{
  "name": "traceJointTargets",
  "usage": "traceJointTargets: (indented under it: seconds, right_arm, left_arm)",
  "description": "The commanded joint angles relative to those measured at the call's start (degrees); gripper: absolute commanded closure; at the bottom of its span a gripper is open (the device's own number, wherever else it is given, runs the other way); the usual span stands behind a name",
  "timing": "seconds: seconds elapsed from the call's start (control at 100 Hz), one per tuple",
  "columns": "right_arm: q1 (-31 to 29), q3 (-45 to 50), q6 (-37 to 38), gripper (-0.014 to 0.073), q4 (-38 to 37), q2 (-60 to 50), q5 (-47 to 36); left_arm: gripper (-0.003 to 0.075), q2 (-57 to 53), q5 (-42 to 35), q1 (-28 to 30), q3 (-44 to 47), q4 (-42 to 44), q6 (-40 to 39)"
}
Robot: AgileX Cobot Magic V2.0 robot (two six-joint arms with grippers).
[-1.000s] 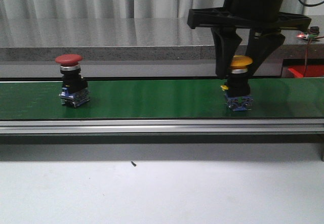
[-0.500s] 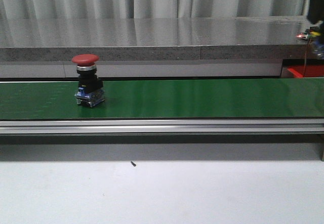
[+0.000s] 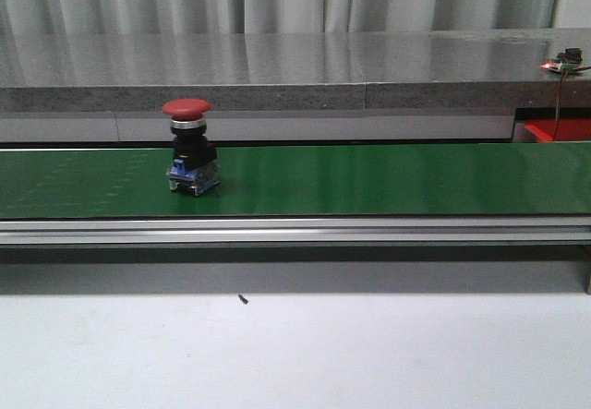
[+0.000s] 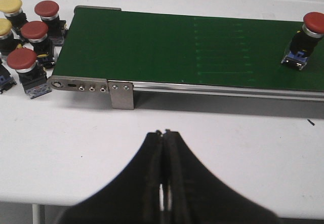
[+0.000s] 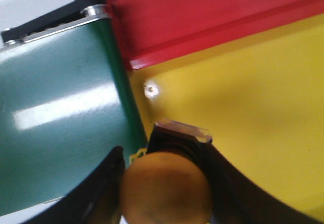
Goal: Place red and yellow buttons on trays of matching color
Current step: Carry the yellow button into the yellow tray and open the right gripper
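A red button (image 3: 189, 146) stands upright on the green belt (image 3: 369, 180); the left wrist view has this red button (image 4: 306, 39) at its right edge. My right gripper (image 5: 164, 183) is shut on a yellow button (image 5: 167, 188), held over the edge of a yellow tray (image 5: 253, 107) just past the belt's end. A red tray (image 5: 202, 16) borders the yellow one, and the front view catches only a corner of the red tray (image 3: 559, 130). My left gripper (image 4: 163, 133) is shut on nothing, above the white table in front of the belt. Neither gripper appears in the front view.
Several spare red buttons (image 4: 34, 31) and yellow buttons (image 4: 10, 4) stand on the table beside the belt's near end. A metal rail (image 3: 295, 232) runs along the belt's front. A grey counter (image 3: 277, 67) lies behind, with a small lit board (image 3: 561, 61).
The red button has ridden the belt to the right. My right gripper took the yellow button off the belt and carried it out of the front view to the right.
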Motion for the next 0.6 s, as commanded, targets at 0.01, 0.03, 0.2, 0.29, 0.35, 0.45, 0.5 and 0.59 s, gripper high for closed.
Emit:
traceJointTargets:
  seconds: [0.01,0.03,0.2,0.29,0.35,0.45,0.5,0.59]
  right_arm:
    - [-2.1,2.6,-0.7,0.0388,1.0,-2.6,-5.4]
    - [-2.5,3.7,-0.7,0.0388,1.2,-2.6,-6.2]
    - [-4.4,10.5,-0.7,0.0388,3.3,-1.8,-14.8]
    - [-4.7,11.5,-0.7,0.0388,3.4,-0.2,-16.6]
    - [-4.9,11.5,-0.7,0.0388,4.2,1.3,-17.2]
    - [-4.9,11.5,-0.7,0.0388,4.9,3.5,-18.5]
    - [-4.9,11.5,-0.7,0.0388,5.0,4.6,-19.2]
    - [-4.9,11.5,-0.7,0.0388,5.0,6.7,-20.1]
  left_arm:
    - [0.074,0.6,-3.6,-0.5,-1.3,-0.8,0.0]
    - [0.074,0.6,-3.6,-0.5,-1.3,-0.8,0.0]
    - [0.074,0.6,-3.6,-0.5,-1.3,-0.8,0.0]
    - [0.074,0.6,-3.6,-0.5,-1.3,-0.8,0.0]
    - [0.074,0.6,-3.6,-0.5,-1.3,-0.8,0.0]
    - [0.074,0.6,-3.6,-0.5,-1.3,-0.8,0.0]
    - [0.074,0.6,-3.6,-0.5,-1.3,-0.8,0.0]
    - [0.074,0.6,-3.6,-0.5,-1.3,-0.8,0.0]
